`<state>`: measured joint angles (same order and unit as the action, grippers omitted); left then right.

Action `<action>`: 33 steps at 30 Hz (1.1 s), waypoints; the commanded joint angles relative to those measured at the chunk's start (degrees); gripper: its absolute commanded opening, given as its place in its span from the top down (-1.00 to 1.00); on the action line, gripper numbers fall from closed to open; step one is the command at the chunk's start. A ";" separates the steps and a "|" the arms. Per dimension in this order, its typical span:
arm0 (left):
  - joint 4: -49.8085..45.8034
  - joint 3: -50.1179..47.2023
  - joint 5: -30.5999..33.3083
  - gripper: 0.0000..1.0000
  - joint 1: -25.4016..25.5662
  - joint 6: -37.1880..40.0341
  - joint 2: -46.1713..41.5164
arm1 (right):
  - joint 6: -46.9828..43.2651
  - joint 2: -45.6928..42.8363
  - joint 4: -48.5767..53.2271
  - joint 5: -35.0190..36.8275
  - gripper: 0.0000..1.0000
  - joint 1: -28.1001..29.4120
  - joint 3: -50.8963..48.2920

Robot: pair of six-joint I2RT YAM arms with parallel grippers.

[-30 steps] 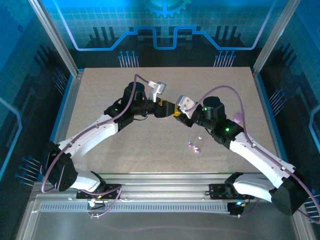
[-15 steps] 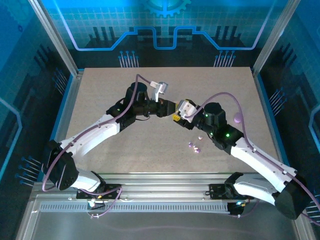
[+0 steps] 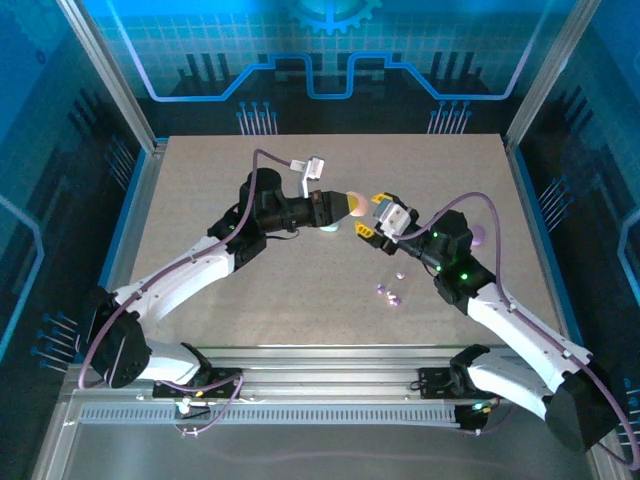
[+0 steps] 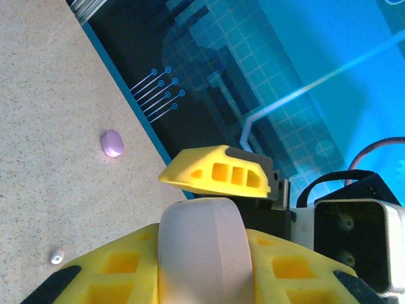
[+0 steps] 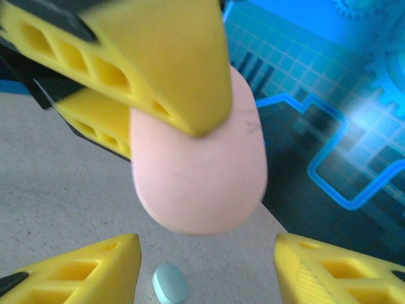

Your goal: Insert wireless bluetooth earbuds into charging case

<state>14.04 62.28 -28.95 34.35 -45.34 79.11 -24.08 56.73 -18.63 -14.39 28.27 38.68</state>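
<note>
Speckled beige desk [image 3: 200,200], matte and flat. Blue backdrop [image 3: 330,40] behind it: grid, circuit lines, gear motif. Angled metal posts [image 3: 105,75] at the sides. Aluminium rails [image 3: 330,365] along the near edge.

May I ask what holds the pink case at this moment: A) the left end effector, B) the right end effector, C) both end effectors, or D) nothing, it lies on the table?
A: the left end effector is clamped on the pink case, while the right end effector stands open, apart from it.
</note>
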 commanded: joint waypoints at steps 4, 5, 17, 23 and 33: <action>1.69 0.47 -2.05 0.60 -0.33 -2.33 -1.22 | -2.52 1.04 -5.93 -3.47 -0.14 -0.53 3.19; 1.64 0.55 -2.34 0.59 -0.29 -2.33 -1.20 | -2.23 1.31 -7.01 -3.20 -0.14 -0.57 3.20; 1.47 0.72 -2.96 0.58 -0.33 -1.77 -1.06 | -1.55 2.91 -4.94 -6.87 0.17 -1.07 5.36; 1.42 0.99 -3.39 0.57 -0.30 -1.60 -0.62 | -0.38 2.85 -4.64 -7.72 -0.05 -1.36 6.24; 2.13 0.76 -4.00 0.38 -0.33 -0.39 -1.04 | -0.90 3.41 -0.52 -8.74 0.30 -1.79 7.16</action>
<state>15.40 62.28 -30.52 33.71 -46.50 79.11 -24.43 60.03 -19.57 -21.98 27.18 43.75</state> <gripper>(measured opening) 0.298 0.368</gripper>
